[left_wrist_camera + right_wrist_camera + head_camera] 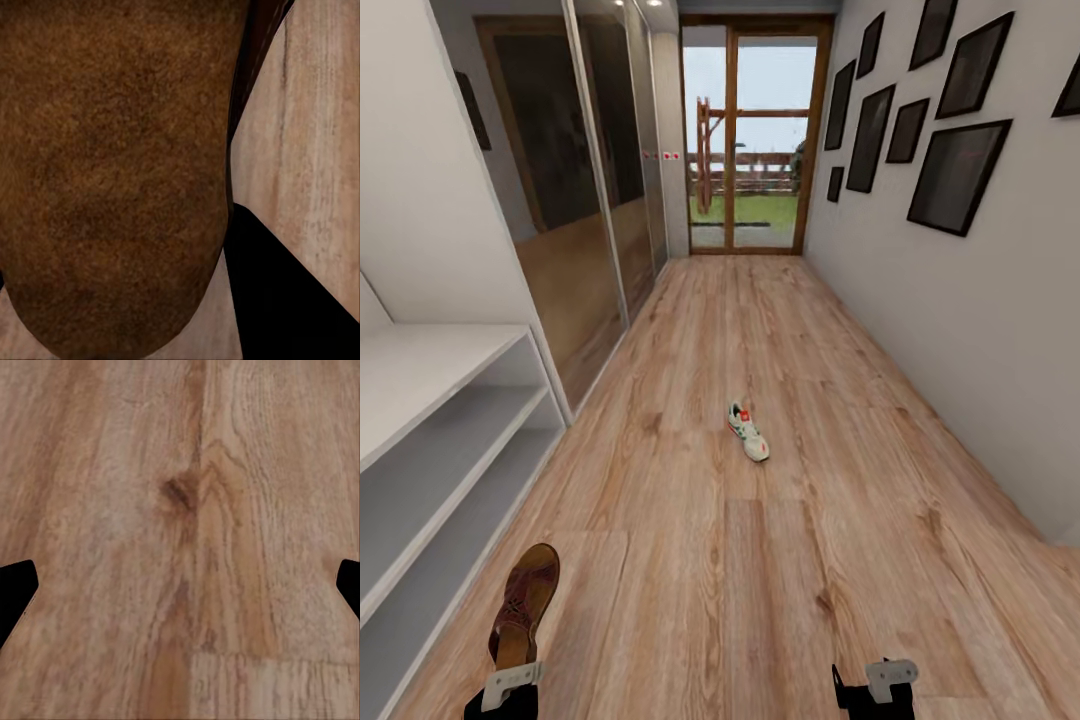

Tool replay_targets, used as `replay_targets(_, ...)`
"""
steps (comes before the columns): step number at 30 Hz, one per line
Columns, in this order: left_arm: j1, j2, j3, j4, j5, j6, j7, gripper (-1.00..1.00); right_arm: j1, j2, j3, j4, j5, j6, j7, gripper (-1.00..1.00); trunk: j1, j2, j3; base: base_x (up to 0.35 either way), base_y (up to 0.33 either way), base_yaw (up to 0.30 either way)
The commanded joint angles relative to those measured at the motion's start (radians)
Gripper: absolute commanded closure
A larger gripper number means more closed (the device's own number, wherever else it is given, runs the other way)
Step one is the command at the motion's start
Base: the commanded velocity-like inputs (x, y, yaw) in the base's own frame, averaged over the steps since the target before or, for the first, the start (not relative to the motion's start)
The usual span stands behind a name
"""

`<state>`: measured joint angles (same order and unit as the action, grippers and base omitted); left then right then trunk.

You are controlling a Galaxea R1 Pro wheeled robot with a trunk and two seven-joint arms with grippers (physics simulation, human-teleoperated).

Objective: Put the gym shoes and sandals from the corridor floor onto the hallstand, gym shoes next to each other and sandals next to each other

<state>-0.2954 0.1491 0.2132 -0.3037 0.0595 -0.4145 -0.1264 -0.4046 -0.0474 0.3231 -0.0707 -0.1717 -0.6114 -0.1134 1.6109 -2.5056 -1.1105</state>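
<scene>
Left tool [512, 682] grips sandal [526, 603]; right tool [887, 680] open, gym shoe [748, 432] well ahead.

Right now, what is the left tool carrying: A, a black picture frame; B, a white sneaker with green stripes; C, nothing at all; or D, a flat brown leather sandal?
D: the flat brown leather sandal sticks out from the left tool in the head view, while the white sneaker with green stripes lies on the wood-plank floor farther down the corridor.

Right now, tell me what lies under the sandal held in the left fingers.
Wood-plank floor shows beside the sandal in the left wrist view; the boards directly beneath its sole are covered. The hallstand stands alongside.
</scene>
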Motion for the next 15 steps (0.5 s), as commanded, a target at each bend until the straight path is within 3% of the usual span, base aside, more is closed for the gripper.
replay_targets(1,-0.001,0.0,0.006,0.001,0.004,-0.001,-0.01,1.0,0.0,0.0,0.009,0.0,-0.008,-0.002,-0.003,-1.0,0.0,0.0,-0.001,0.34,0.0,0.0)
replay_targets(10,-0.001,0.0,0.006,0.001,0.003,-0.001,-0.01,1.0,0.0,0.0,0.009,0.0,-0.008,-0.002,-0.003,-1.0,0.0,0.0,-0.001,0.339,-0.007,0.0)
replay_targets(15,-0.001,-0.001,0.005,0.001,0.001,-0.001,-0.011,1.0,0.0,0.0,0.009,0.0,-0.008,-0.002,-0.003,-1.0,0.0,0.0,-0.001,0.305,-0.107,0.0)
